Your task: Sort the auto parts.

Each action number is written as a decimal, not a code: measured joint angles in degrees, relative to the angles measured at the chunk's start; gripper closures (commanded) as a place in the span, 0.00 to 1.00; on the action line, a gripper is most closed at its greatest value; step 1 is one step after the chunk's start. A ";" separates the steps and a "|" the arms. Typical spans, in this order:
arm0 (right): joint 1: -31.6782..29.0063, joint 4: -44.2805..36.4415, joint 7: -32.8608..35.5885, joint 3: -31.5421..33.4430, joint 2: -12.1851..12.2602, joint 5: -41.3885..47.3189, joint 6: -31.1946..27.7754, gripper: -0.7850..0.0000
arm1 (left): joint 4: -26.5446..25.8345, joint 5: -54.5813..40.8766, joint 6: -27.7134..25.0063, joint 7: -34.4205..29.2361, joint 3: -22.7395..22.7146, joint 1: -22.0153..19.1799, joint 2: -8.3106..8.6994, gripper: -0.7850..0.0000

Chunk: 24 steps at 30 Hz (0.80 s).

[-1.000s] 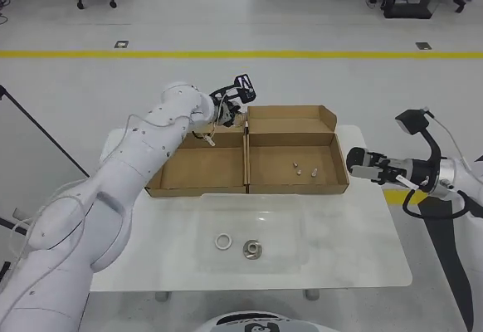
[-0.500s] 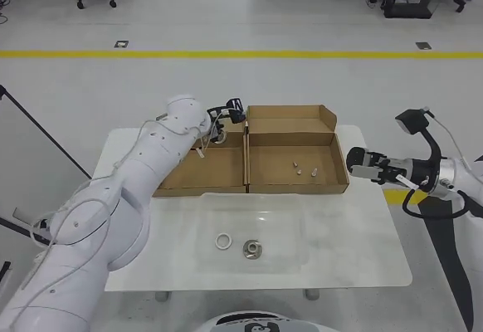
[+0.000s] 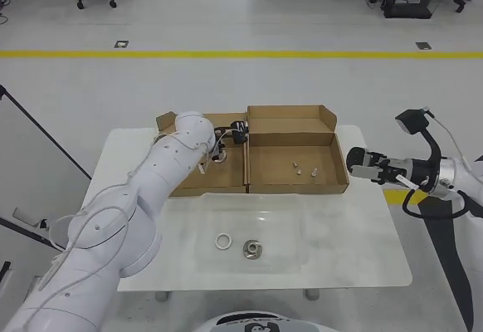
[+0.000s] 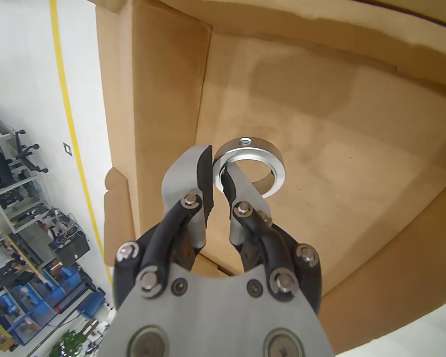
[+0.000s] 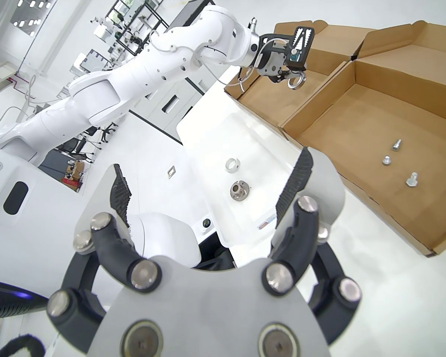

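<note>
While the left claw (image 4: pixel 217 174) hangs above the left cardboard box (image 4: pixel 338 120), it clenches the metal ring (image 4: pixel 252 150) by its rim, one finger through the hole. The right claw (image 5: pixel 210 165) gapes wide beside the table (image 3: pixel 349 241).

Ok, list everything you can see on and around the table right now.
Table: one, white.
Bolt box: one, brown cardboard, far side of table.
Second box: one, brown cardboard, beside bolt box.
Bolts: three, silver, on bolt box floor.
Tray: one, clear, nearer the robot than the boxes.
White ring: one, in tray.
Flanged hub: one, silver, in tray beside white ring.
Silver ring: one, held over second box.
Left gripper: shut on silver ring.
Right gripper: open, at table's edge beside bolt box.
</note>
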 measured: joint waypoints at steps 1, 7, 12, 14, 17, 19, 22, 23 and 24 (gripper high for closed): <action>0.00 0.00 0.00 0.00 0.00 0.00 0.00 0.00 | 0.21 0.30 -0.07 0.15 0.15 0.23 -0.23 1.00; 0.00 0.00 0.00 0.00 0.00 0.00 0.00 0.00 | 1.33 1.74 -0.87 0.32 0.77 0.57 -1.25 1.00; 0.00 0.00 0.00 0.00 0.00 0.00 0.00 0.00 | 2.35 2.43 -1.93 0.60 0.97 0.34 -1.88 0.71; 0.00 0.00 0.00 0.00 0.00 0.00 0.00 0.00 | 2.75 2.59 -2.23 0.61 1.00 0.28 -2.15 0.57; 0.00 0.00 0.00 0.00 0.00 0.00 0.00 0.00 | 3.30 2.69 -2.76 0.77 0.97 0.16 -2.46 0.33; 0.00 0.00 0.00 0.00 0.00 0.00 0.00 0.00 | 3.67 2.75 -3.03 0.97 0.93 0.07 -2.65 0.11; 0.00 0.00 0.00 0.00 0.00 0.00 0.00 0.00 | 4.13 2.90 -3.10 1.18 0.88 -0.03 -2.88 0.00; 0.00 0.00 0.00 0.00 0.00 0.00 0.00 0.00 | 4.25 2.88 -3.16 1.26 0.83 -0.10 -2.94 0.00; 0.00 0.00 0.00 0.00 0.00 0.00 0.00 0.00 | 4.36 2.81 -3.15 1.37 0.75 -0.24 -2.99 0.00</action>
